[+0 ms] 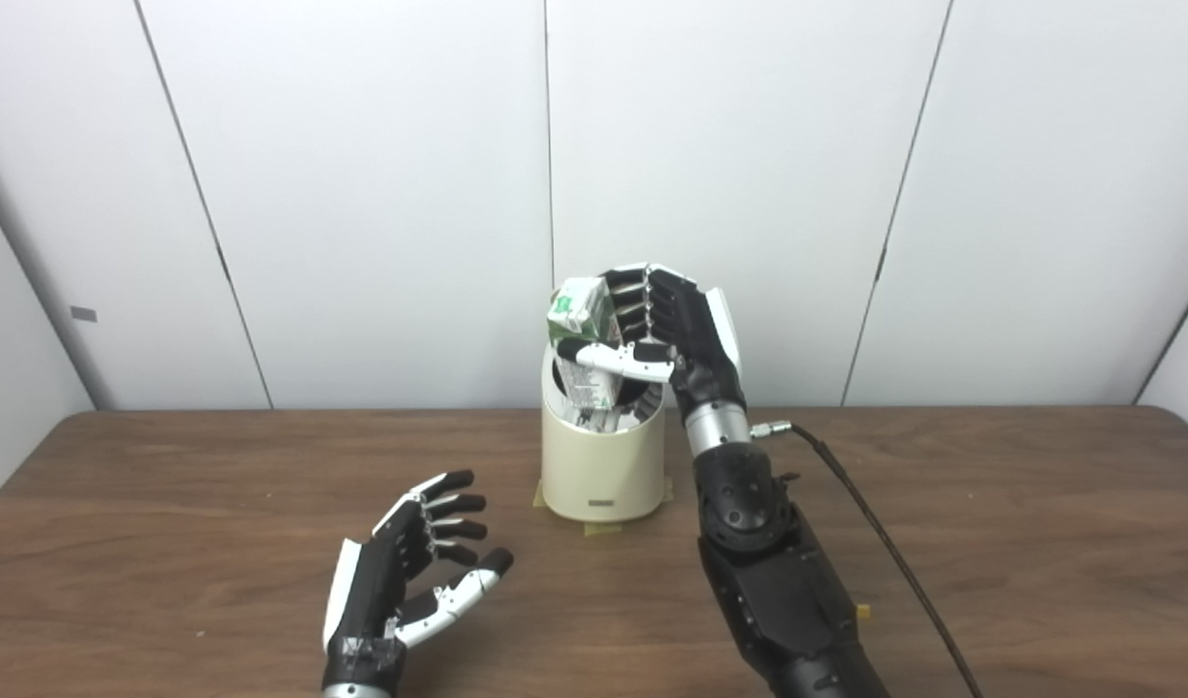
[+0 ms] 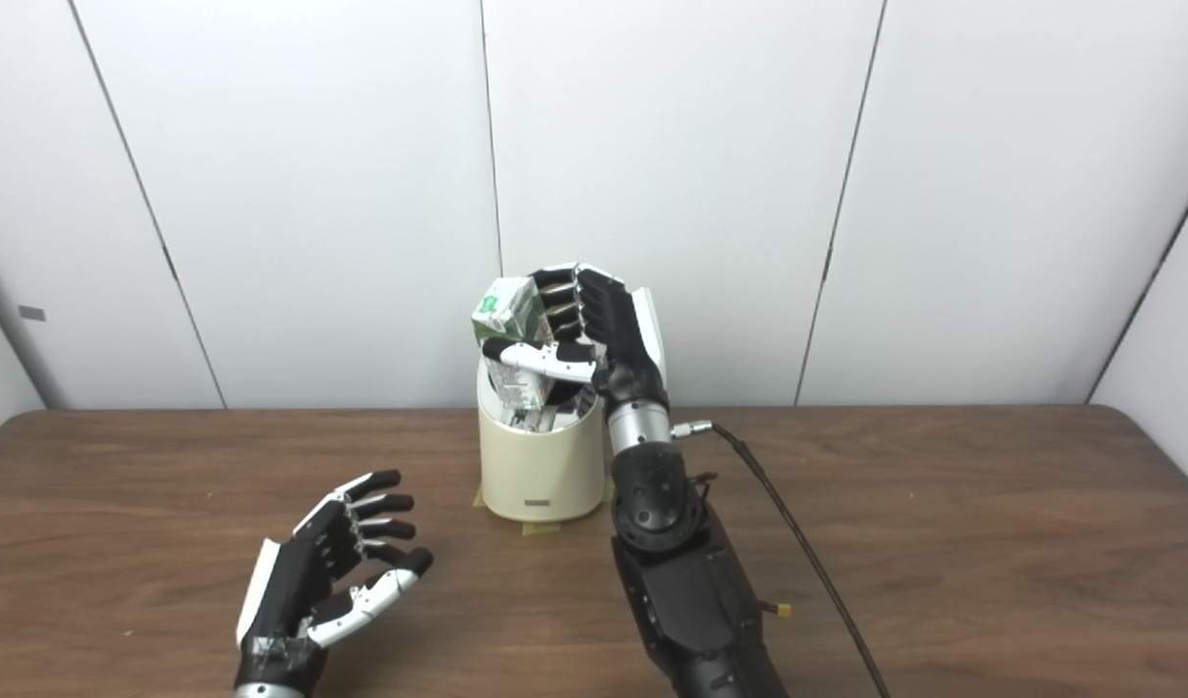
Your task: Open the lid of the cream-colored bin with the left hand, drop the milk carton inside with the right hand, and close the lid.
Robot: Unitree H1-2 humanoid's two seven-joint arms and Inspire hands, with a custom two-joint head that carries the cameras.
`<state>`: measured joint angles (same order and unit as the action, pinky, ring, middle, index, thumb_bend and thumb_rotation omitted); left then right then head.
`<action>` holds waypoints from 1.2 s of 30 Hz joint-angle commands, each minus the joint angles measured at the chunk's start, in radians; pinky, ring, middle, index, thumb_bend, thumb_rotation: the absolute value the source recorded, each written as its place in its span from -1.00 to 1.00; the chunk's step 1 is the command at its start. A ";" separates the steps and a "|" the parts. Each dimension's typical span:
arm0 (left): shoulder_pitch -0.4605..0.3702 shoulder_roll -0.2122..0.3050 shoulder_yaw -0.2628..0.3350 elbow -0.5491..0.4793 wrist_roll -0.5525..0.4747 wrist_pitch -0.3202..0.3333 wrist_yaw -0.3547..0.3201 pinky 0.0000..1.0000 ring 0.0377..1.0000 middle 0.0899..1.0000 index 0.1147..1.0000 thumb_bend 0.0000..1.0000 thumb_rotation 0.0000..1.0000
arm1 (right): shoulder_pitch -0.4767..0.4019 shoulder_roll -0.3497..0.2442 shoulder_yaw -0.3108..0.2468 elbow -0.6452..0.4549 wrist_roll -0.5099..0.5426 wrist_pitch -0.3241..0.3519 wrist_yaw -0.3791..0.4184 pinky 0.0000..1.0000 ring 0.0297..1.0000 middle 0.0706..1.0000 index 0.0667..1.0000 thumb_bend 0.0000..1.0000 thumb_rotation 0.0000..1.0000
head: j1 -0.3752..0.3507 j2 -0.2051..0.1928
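splayed left hand (image 1: 400, 572); right hand (image 1: 666, 325) grips boxy carton (image 1: 579, 315).

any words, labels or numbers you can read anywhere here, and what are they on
Nothing can be read.
milk carton, held by the right hand: green and white print, too blurred to read.
cream-colored bin: a small dark label low on its front, too small to read.
Cartons inside the bin: print too small to read.
left hand: no text visible.

1. Even, bright light is falling from above, washing the white wall panels (image 1: 380, 194) pale.
2. Soft sheen is showing on the bench (image 1: 991, 543); shadows are staying faint.
3. Fine detail is looking slightly soft.
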<state>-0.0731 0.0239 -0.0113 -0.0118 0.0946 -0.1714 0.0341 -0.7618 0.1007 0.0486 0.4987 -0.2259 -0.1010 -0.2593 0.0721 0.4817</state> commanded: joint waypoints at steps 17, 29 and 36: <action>0.023 -0.011 -0.011 -0.049 0.024 0.016 0.003 0.07 0.20 0.33 0.47 0.34 -0.81 | -0.154 -0.042 0.020 0.174 -0.040 -0.162 -0.051 -0.35 -0.24 -0.10 0.00 0.03 -1.00 | 0.000 0.012; 0.026 -0.008 -0.015 -0.052 0.026 0.016 0.000 0.08 0.22 0.34 0.47 0.34 -0.79 | -0.190 -0.068 0.044 0.269 -0.063 -0.245 -0.067 -0.34 -0.24 -0.09 0.00 0.03 -1.00 | 0.000 0.018; 0.030 -0.007 -0.016 -0.067 0.025 0.030 -0.003 0.06 0.20 0.32 0.46 0.35 -0.78 | -0.179 -0.095 0.085 0.250 -0.088 -0.228 -0.005 -0.21 -0.20 -0.06 -0.04 0.03 -1.00 | -0.005 0.024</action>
<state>-0.0366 0.0155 -0.0245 -0.0588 0.1173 -0.1331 0.0307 -0.8847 0.0256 0.1209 0.7889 -0.2976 -0.2945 -0.2882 0.0660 0.5047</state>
